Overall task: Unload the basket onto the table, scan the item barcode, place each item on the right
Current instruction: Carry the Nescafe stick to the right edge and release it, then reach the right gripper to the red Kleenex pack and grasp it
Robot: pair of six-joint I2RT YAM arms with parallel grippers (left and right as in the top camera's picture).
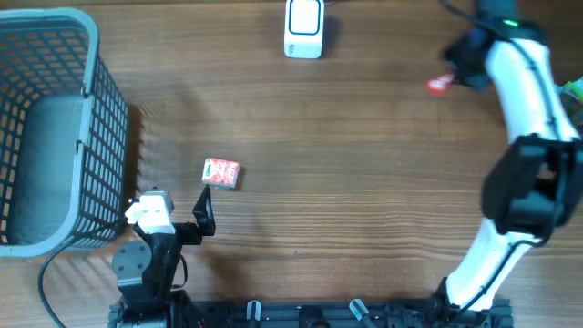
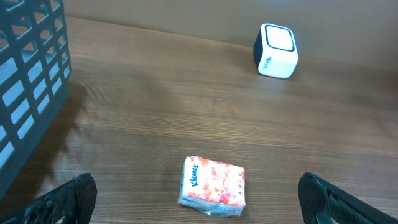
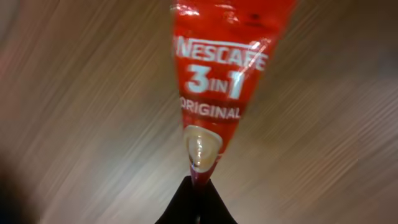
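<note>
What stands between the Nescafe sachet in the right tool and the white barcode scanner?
Nothing visible. Only bare wooden table lies between the Nescafe sachet and the barcode scanner; the Kleenex pack lies well off that path.

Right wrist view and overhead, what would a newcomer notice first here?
The glossy red Nescafe 3 in 1 sachet fills the right wrist view, pinched in the right end effector. Overhead, a grey plastic mesh basket stands far left, and a small pink Kleenex tissue pack lies right of it.
</note>
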